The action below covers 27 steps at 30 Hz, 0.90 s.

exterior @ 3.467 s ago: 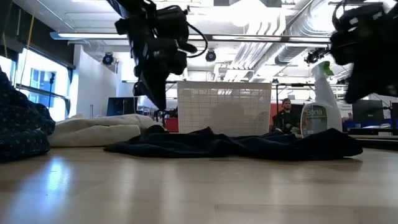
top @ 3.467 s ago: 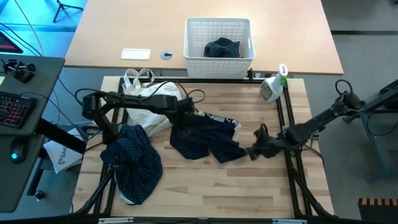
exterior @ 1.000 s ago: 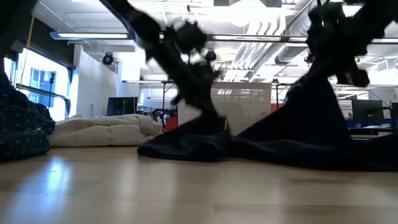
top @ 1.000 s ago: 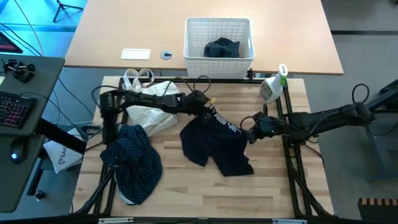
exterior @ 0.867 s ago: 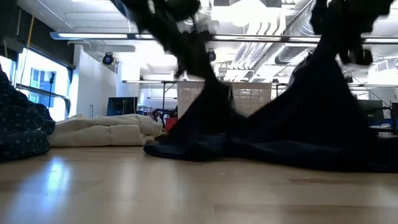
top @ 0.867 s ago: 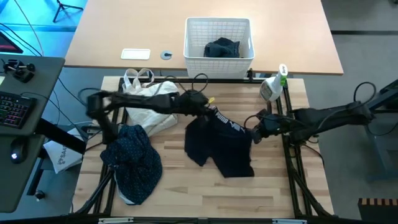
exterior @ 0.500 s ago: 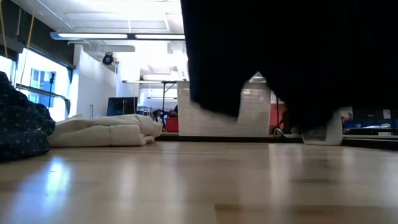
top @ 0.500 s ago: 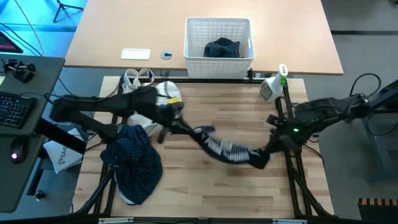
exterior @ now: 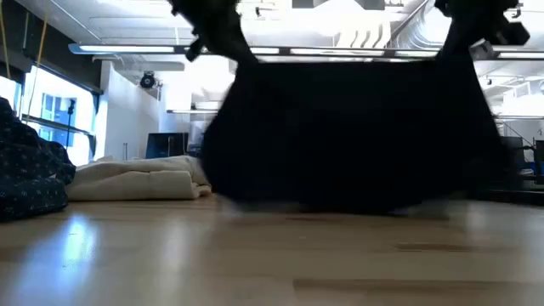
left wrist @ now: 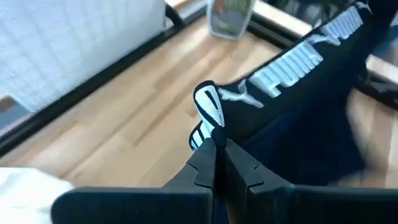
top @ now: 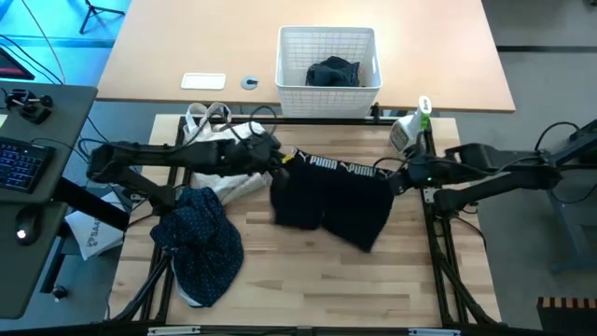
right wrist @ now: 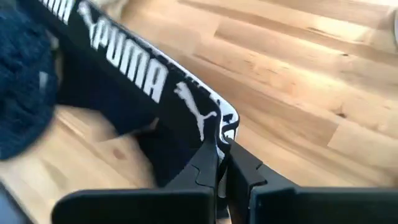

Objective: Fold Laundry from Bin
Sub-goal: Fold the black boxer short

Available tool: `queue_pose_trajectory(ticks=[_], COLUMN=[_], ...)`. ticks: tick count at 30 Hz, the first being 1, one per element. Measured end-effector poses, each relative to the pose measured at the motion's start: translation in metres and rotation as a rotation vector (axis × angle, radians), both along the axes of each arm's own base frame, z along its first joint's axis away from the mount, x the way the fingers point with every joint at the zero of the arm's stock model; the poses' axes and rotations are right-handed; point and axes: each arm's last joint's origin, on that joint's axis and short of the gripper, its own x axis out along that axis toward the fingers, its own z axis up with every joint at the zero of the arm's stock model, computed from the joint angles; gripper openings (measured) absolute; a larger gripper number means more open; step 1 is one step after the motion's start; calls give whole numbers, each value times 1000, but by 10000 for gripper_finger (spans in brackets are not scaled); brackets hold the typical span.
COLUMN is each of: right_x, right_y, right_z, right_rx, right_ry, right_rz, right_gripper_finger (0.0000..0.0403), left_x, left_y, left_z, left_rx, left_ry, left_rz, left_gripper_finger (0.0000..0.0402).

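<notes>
A dark navy pair of shorts [top: 331, 201] with a white-lettered waistband [top: 336, 166] hangs between my two grippers over the middle of the table. My left gripper [top: 283, 159] is shut on the waistband's left end, my right gripper [top: 396, 177] on its right end. In the low view the shorts [exterior: 348, 136] hang as a wide dark sheet, their lower hem close above the table. The bin [top: 328, 58] stands on the far table with a dark garment [top: 333, 72] inside. A navy dotted shirt [top: 201, 243] lies heaped at the near left. My left gripper pinches the waistband's left end [left wrist: 208, 112] between its two fingers, slanting down from the table's left. The band runs taut away from it and the shorts hang below. My right gripper pinches the waistband's right end [right wrist: 208, 121] between its two fingers, slanting down from the table's right. The band stretches away from the fingers and the cloth hangs beneath it.
A cream-white cloth bag [top: 224, 154] lies at the far left of the table, right behind my left gripper. A spray bottle [top: 409, 131] stands at the far right corner. Bare wood lies along the near edge.
Both grippers have risen and drawn apart, now shut on the waistband. The shorts, which lay crumpled on the table, were lifted, swung toward the near edge, and now hang spread out with the waistband taut between the grippers.
</notes>
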Motion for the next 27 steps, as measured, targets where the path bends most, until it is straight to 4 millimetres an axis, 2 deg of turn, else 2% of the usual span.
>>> queue_pose_trajectory(ticks=[3, 7, 11, 14, 16, 18, 20, 22, 27], right_x=[4, 9, 15, 23, 25, 26, 27, 29, 32], right_y=[2, 12, 31, 47, 50, 45, 39, 33, 25], right_z=[-11, -8, 11, 32, 44, 45, 36, 20, -39], right_rx=[17, 115, 334, 475, 445, 374, 310, 266, 204], right_ry=[9, -43, -184, -383, -497, -513, -457, -355, -97], right_rz=[39, 188, 419, 581, 607, 517, 395, 300, 95], right_gripper_finger=[4, 4, 4, 4, 4, 4, 4, 4, 4], left_x=[6, 8, -3, -12, -17, -19, -18, -11, 17], left_y=[-3, -25, -46, -55, -54, -46, -34, -23, 0], left_z=[-6, 3, 28, 52, 65, 69, 64, 51, 6], left_rx=[-44, -72, -167, -240, -237, -206, -173, -143, -6], left_ry=[5, -45, -156, -243, -290, -301, -258, -176, 61], left_rz=[-77, -276, -465, -513, -487, -422, -355, -285, -182], left_gripper_finger=[0, 0, 0, 0, 0, 0, 0, 0, 0])
